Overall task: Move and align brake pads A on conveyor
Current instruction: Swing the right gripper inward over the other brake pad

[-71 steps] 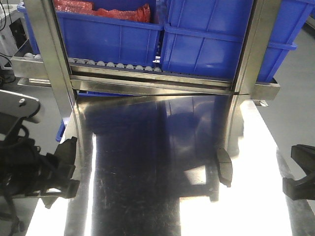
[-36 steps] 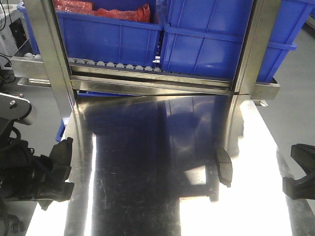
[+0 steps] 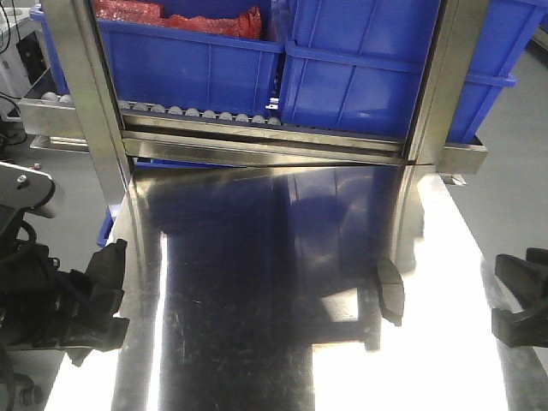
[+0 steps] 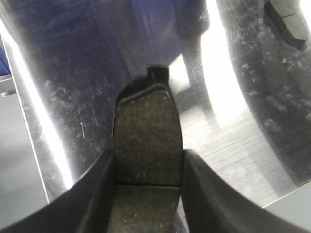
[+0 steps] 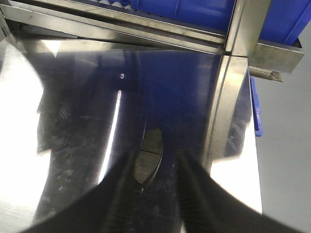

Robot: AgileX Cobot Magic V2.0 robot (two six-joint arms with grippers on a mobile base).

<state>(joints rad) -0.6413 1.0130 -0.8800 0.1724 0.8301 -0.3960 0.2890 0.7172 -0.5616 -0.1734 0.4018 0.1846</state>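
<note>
One brake pad (image 3: 390,291) lies on the shiny steel conveyor (image 3: 257,325), right of centre; its grey face and centre groove show in the right wrist view (image 5: 148,155). My right gripper (image 3: 521,300) is open at the conveyor's right edge, apart from that pad, which shows ahead between its fingers (image 5: 153,194). At the conveyor's left edge my left gripper (image 3: 96,295) is shut on a second brake pad (image 4: 148,141), gripped by its long sides (image 4: 148,194). The lying pad shows far off (image 4: 286,22) in the left wrist view. The conveyor is in view.
A metal roller rack (image 3: 214,116) carries blue bins (image 3: 368,68) behind the conveyor; one bin holds red material (image 3: 197,19). Two steel uprights (image 3: 86,103) (image 3: 437,94) stand at the conveyor's back corners. Grey floor lies beyond both sides.
My left gripper has edged slightly to the left with its pad. The right gripper has edged a little left. The lying pad has not moved.
</note>
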